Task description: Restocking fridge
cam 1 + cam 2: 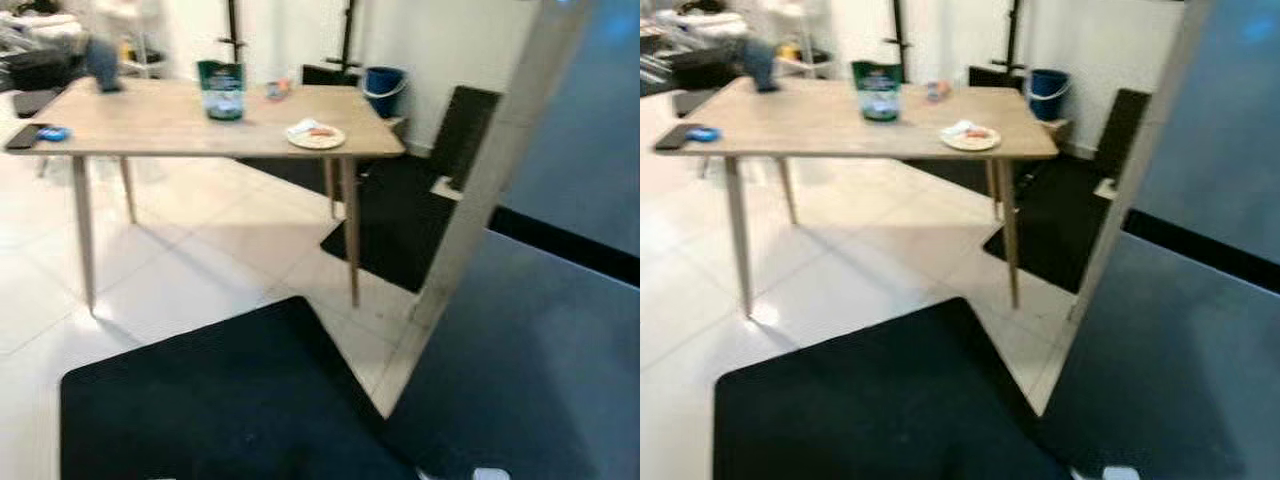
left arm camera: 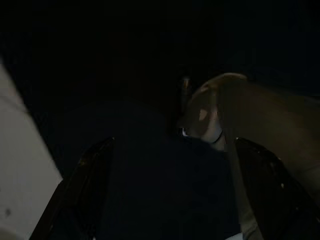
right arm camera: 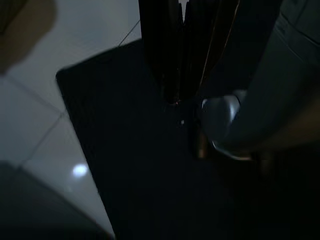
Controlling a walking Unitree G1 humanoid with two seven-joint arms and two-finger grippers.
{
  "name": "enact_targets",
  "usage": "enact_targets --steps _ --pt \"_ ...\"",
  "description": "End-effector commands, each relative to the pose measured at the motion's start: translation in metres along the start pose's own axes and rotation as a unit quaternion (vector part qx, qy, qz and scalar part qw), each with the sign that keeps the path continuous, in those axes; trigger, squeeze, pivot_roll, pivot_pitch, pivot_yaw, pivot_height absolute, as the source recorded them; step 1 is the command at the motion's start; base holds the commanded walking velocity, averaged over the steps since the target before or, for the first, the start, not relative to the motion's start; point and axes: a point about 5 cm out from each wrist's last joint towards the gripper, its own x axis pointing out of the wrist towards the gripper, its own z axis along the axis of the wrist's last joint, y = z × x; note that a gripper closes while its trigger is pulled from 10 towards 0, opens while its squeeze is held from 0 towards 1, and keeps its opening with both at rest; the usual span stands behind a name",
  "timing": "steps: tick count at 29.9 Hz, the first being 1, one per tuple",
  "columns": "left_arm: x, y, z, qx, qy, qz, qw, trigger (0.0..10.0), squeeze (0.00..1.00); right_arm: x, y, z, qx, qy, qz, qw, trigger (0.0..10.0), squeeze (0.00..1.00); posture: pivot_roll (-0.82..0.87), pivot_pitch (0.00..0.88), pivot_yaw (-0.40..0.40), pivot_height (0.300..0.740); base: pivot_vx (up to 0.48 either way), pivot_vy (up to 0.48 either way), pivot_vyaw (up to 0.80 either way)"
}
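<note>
Head views, slightly blurred: wooden table (image 1: pixel 160 125) on white tiled floor (image 1: pixel 200 260), well apart from the fridge. On the table, a green-labelled container (image 1: pixel 221 90) near the middle, a plate (image 1: pixel 316 137) with food near the right corner, a small red item (image 1: pixel 278 90) behind it, a blue thing (image 1: pixel 52 133) beside a dark flat object (image 1: pixel 22 137) at the left edge. Blue bucket (image 1: pixel 384 90) by the far wall. Black mat (image 1: pixel 220 400) in the foreground, just beside the fridge (image 1: pixel 540 330), grey-fronted, at the right.

Left wrist view, very dark: left gripper (image 2: pixel 172 190) over the mat, fingers (image 2: pixel 85 185) set wide apart, holding nothing.

Right wrist view: right gripper (image 3: pixel 182 60) above the mat, fingers (image 3: pixel 160 50) pressed close together, nothing between them.
</note>
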Motion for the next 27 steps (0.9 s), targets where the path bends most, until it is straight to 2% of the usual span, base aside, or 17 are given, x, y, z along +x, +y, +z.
enact_targets --steps 1,7,19,23,27 --pt "0.002 -0.012 -0.008 0.001 0.015 -0.019 1.000 10.0 0.00 0.001 0.003 0.003 -0.004 -0.003 0.004 1.000 10.0 0.00 -0.05 0.033 -0.088 0.740 0.000 0.000 0.78" --pt "0.003 -0.017 -0.009 -0.002 0.017 -0.022 1.000 10.0 0.00 0.001 0.001 0.014 -0.020 -0.013 0.004 1.000 10.0 0.00 -0.06 0.019 -0.096 0.740 0.000 0.000 0.78" --pt "0.006 -0.031 -0.013 -0.004 0.020 -0.029 0.999 10.0 0.00 -0.002 -0.010 0.014 -0.044 -0.009 -0.014 0.999 10.0 0.00 -0.09 0.004 -0.108 0.740 0.000 0.000 0.78" --pt "0.008 -0.035 -0.008 -0.003 0.018 -0.031 0.999 10.0 0.00 -0.003 -0.017 0.017 -0.041 -0.011 -0.039 0.998 10.0 0.00 -0.08 0.000 -0.098 0.740 0.000 0.000 0.00" --pt "0.008 -0.030 -0.001 0.003 0.011 -0.031 0.999 10.0 0.00 -0.005 -0.022 0.018 -0.025 -0.016 -0.062 0.998 10.0 0.00 -0.07 0.000 -0.085 0.740 0.000 0.000 0.00"
